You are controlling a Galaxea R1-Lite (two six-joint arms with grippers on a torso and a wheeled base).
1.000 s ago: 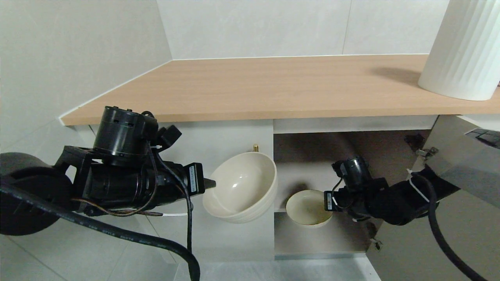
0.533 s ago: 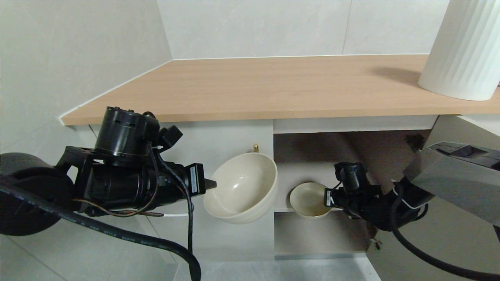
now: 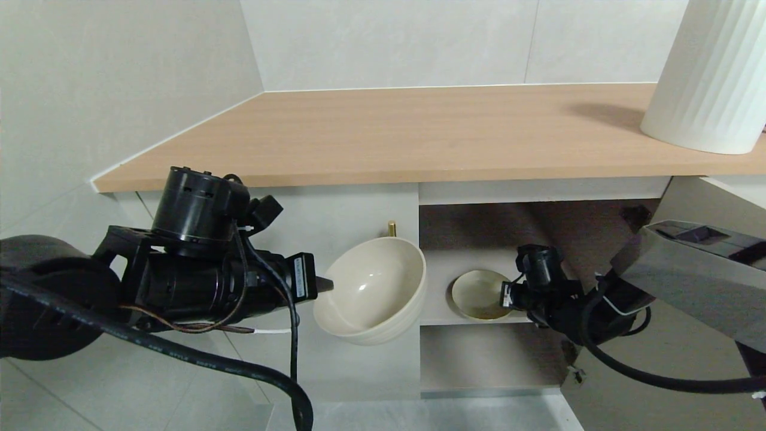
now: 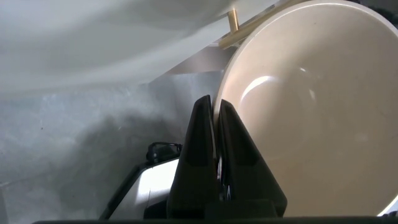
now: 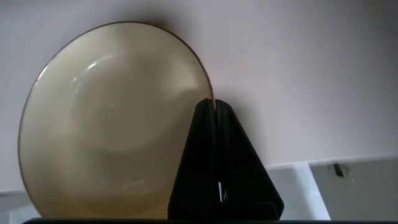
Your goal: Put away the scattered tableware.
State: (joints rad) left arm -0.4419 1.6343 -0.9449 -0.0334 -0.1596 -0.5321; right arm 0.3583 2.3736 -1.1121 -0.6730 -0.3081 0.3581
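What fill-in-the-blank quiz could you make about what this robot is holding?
The left gripper pinches the large bowl by its ____.
The right gripper holds the small bowl at the open ____.
The white ribbed container stands on the countertop on the robot's ____ side.
Missing words: rim; cabinet; right.

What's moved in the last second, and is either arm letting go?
The right gripper, shut on the small dish, carried it farther into the open cabinet, above the shelf. The left gripper stayed shut on the large bowl outside the cabinet, nearly still. Nothing was released.
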